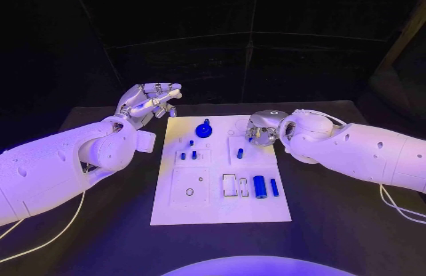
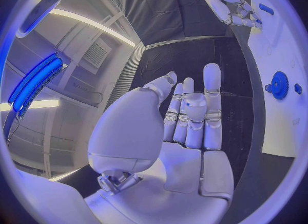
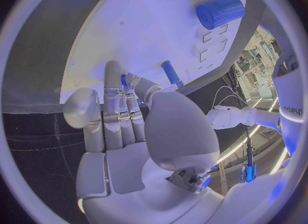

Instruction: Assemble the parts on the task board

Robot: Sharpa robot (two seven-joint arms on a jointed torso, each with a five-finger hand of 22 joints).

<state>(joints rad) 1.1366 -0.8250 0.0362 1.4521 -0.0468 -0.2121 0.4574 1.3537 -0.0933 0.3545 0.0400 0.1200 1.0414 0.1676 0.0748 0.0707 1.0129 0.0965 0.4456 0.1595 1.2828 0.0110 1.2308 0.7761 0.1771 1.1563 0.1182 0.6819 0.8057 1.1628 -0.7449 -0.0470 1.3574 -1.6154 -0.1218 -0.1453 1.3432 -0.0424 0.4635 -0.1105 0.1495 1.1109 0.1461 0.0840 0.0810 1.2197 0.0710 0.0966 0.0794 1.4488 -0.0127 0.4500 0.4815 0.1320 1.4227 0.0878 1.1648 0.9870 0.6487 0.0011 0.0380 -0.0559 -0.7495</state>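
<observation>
Blue cylindrical pegs (image 1: 259,186) are left loose on the white task board (image 1: 222,211); left hand (image 1: 149,101) is raised empty with fingers apart, while whether the right hand (image 1: 262,130) grips anything cannot be told.

The white board (image 1: 222,196) lies flat mid-table, long side running away from the robot. At its far end sits a blue gear (image 1: 204,130). Below it two small blue pegs (image 1: 188,155) stand close together left of centre, and a slim blue pin (image 1: 241,154) lies to their right. Near the front right a thick blue cylinder (image 1: 259,186) lies beside a thinner blue rod (image 1: 274,187), just apart
</observation>
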